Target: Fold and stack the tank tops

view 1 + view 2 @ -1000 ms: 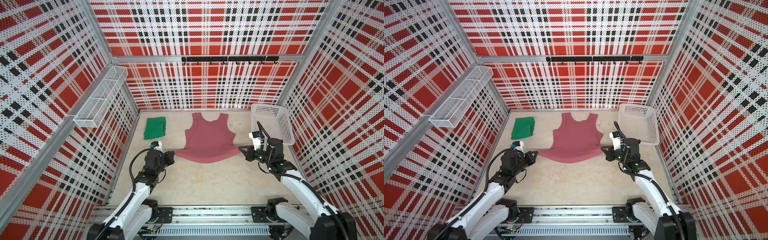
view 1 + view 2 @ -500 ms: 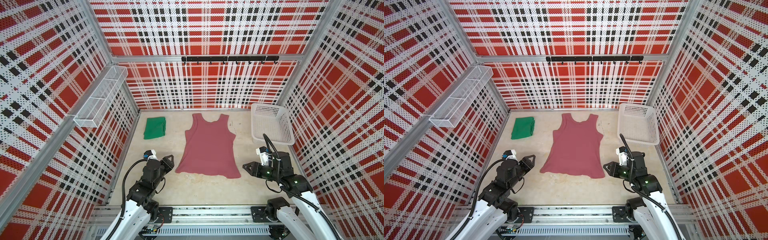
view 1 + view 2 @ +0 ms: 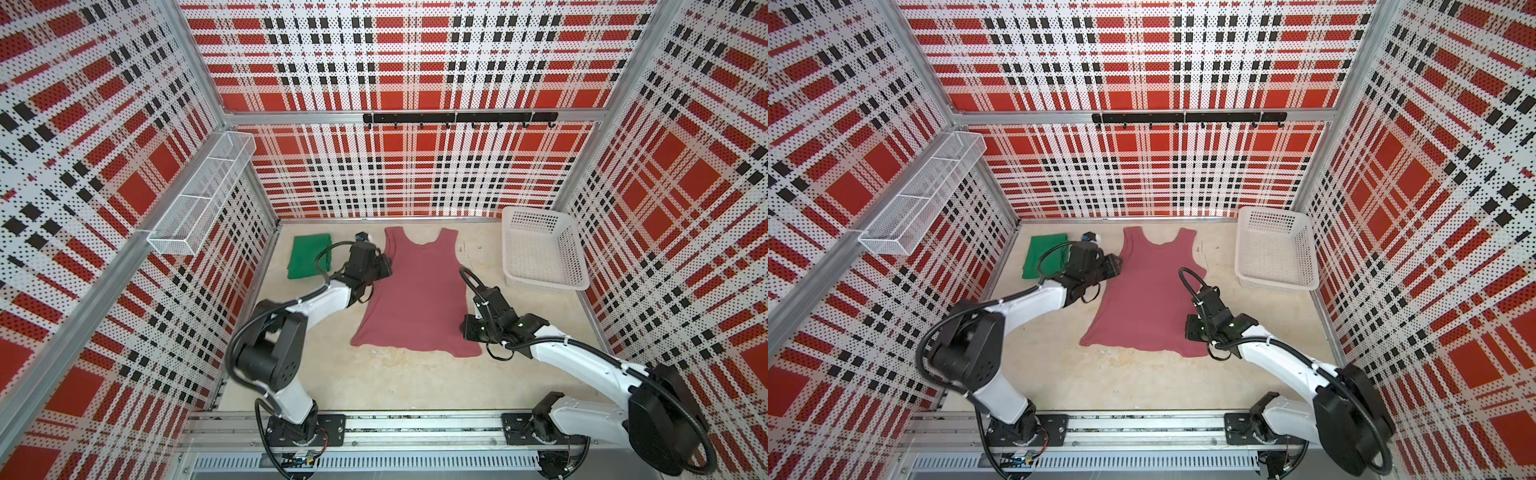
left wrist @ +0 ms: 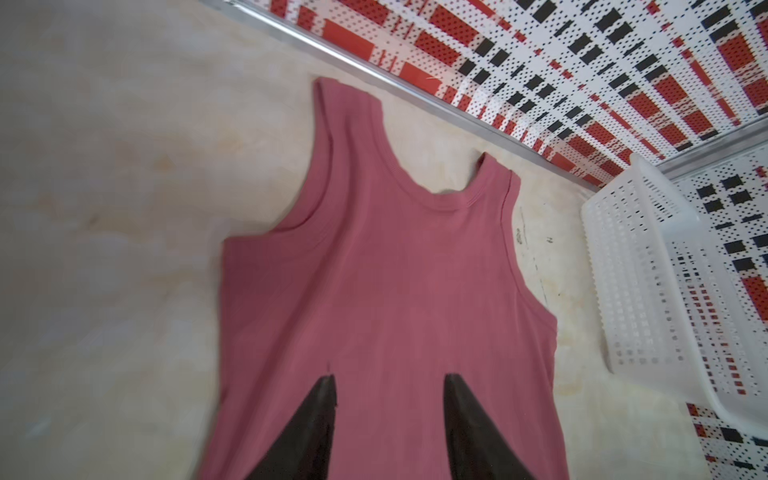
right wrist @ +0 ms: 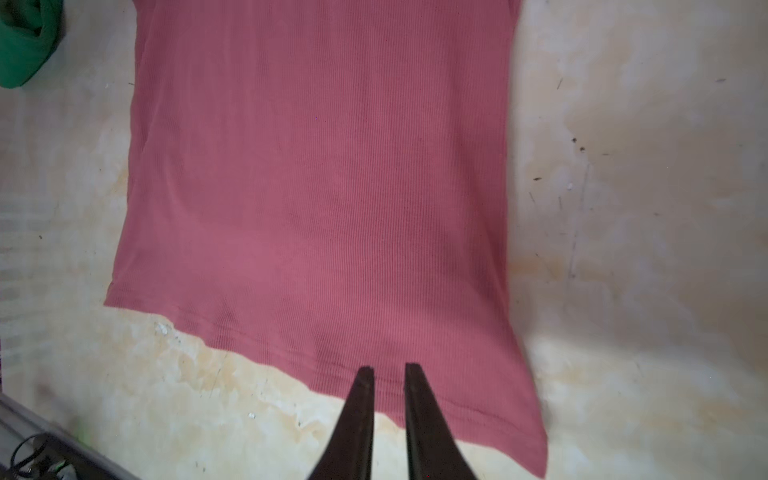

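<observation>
The dusty pink tank top [image 3: 415, 291] [image 3: 1150, 299] lies spread flat mid-table, straps toward the back wall. The green tank top [image 3: 309, 255] [image 3: 1044, 255] sits folded at the back left. My left gripper [image 3: 386, 266] [image 3: 1115, 266] hovers at the pink top's left edge below the armhole. In the left wrist view it [image 4: 390, 378] is open, with only flat pink cloth [image 4: 374, 270] showing between the fingers. My right gripper [image 3: 467, 328] [image 3: 1190, 330] is at the top's right edge near the hem. In the right wrist view it [image 5: 388, 368] stands narrowly open over the hem [image 5: 316, 187], gripping nothing.
A white perforated basket [image 3: 544, 284] [image 3: 1277, 284] stands at the back right, close to the pink top's right side. A wire shelf [image 3: 203, 199] hangs on the left wall and a black hook rail [image 3: 457, 118] on the back wall.
Both grippers drew the pink top's hem toward the front, laying it flat, then let go. The left arm has since reached back to the armhole; the right has shifted in over the right edge.
</observation>
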